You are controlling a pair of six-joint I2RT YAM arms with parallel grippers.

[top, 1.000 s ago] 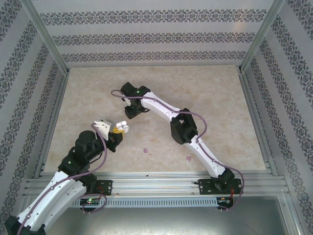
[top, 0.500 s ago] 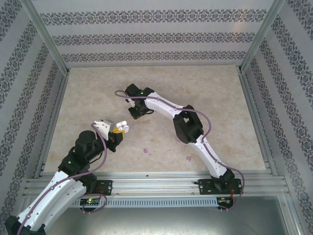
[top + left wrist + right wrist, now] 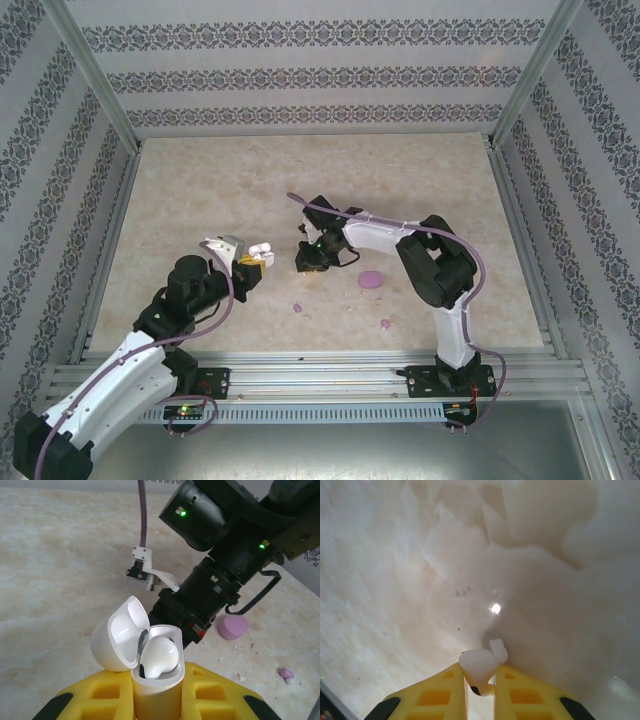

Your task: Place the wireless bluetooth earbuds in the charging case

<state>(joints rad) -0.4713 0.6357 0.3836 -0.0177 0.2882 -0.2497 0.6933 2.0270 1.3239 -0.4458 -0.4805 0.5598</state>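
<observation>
My left gripper [image 3: 157, 692] is shut on the white charging case [image 3: 156, 690], which stands upright between the yellow fingers [image 3: 215, 692] with its lid [image 3: 117, 637] swung open. One white earbud [image 3: 159, 656] sits in the case. My right gripper [image 3: 481, 674] is part open, with a second white earbud [image 3: 481, 664] between the fingertips above the pale table. From above, the right gripper [image 3: 308, 262] hangs just right of the case [image 3: 256, 252] in the left gripper [image 3: 247, 266]. Two lilac earbuds [image 3: 297, 308] [image 3: 385, 323] lie loose on the table.
A closed purple case [image 3: 371, 280] lies on the marble tabletop [image 3: 200, 190] beside the right forearm, also seen as the purple case [image 3: 233, 626] from the left wrist. Patterned walls and metal rails [image 3: 300, 375] enclose the table. The right wrist body [image 3: 220, 575] looms close behind the white case.
The right arm folded back and its gripper came nearer and rightward from behind the case, uncovering the purple case. The left gripper with the white case shifted slightly right.
</observation>
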